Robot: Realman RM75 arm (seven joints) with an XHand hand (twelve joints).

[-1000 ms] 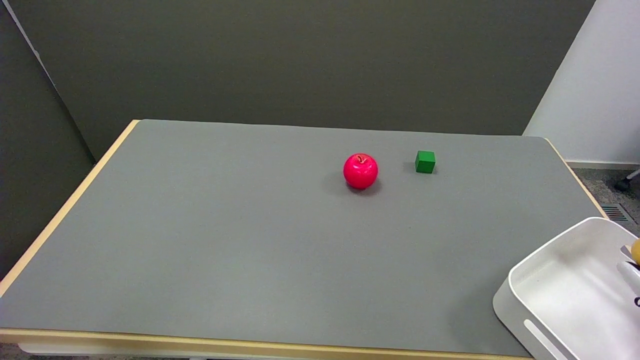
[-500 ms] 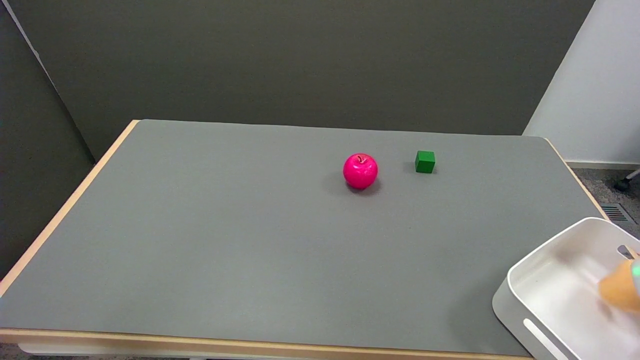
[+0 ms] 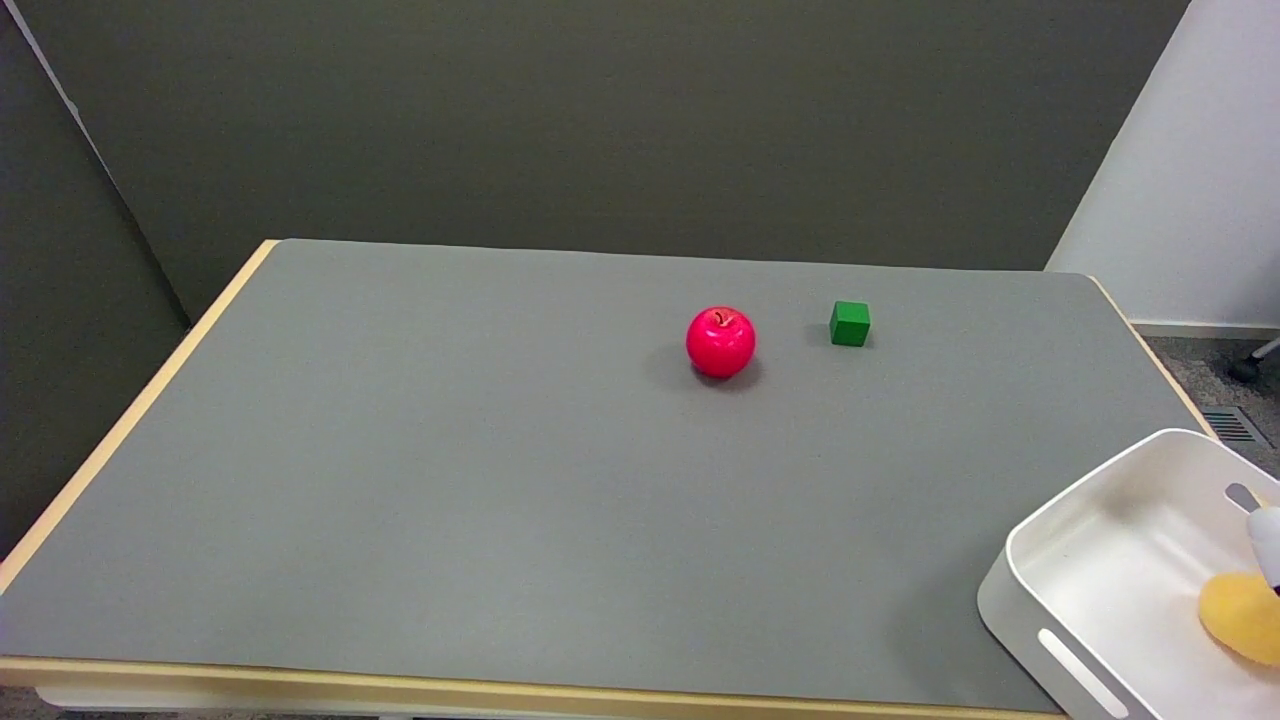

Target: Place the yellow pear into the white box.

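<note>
The white box (image 3: 1040,530) sits at the table's lower right corner, cut off by the picture's edge. The yellow pear (image 3: 1238,617) lies on the box's floor near the right edge of the picture. Of my right hand (image 3: 1267,540) only a white fingertip shows at the right border, just above the pear. Whether it touches the pear is unclear, and the rest of the hand is out of the picture.
A red apple (image 3: 720,342) and a small green cube (image 3: 850,324) stand on the grey table (image 3: 450,450) towards the back, right of centre. The box has a slot handle (image 3: 1080,672) on its near wall.
The pear has dropped from high at the right edge down onto the box's floor. The box has shifted slightly to the left.
</note>
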